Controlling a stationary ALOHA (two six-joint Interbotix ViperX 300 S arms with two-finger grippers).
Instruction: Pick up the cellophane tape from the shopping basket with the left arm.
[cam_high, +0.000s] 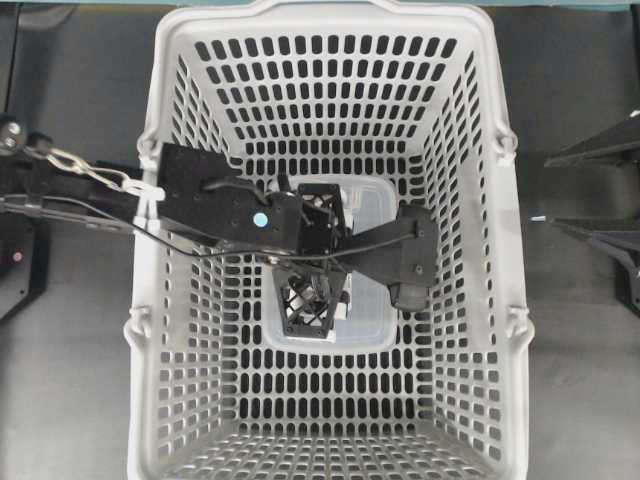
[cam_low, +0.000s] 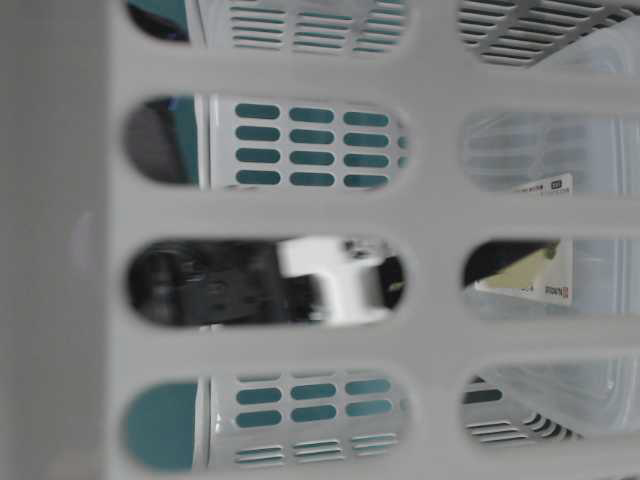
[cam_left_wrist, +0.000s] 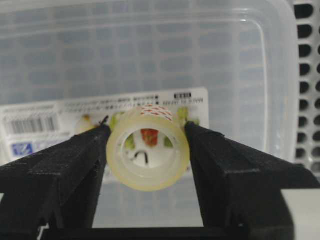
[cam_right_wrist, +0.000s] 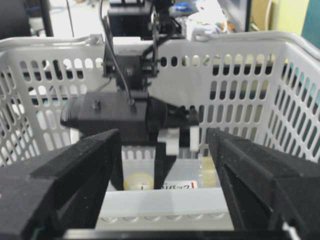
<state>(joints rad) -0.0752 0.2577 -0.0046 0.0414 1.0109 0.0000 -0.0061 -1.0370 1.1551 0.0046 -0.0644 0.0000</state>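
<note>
**Tape roll between the left fingers**

Tape (cam_left_wrist: 148, 149) sits inside the basket (cam_high: 505, 240), hole axis toward the wrist camera, above the clear box (cam_left_wrist: 150, 60). Left gripper (cam_left_wrist: 148, 150) pinches its sides. Right gripper (cam_right_wrist: 164, 165) waits outside, fingers wide.

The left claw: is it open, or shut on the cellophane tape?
Shut on it. In the left wrist view both fingers of the left claw press the sides of the cellophane tape.
</note>
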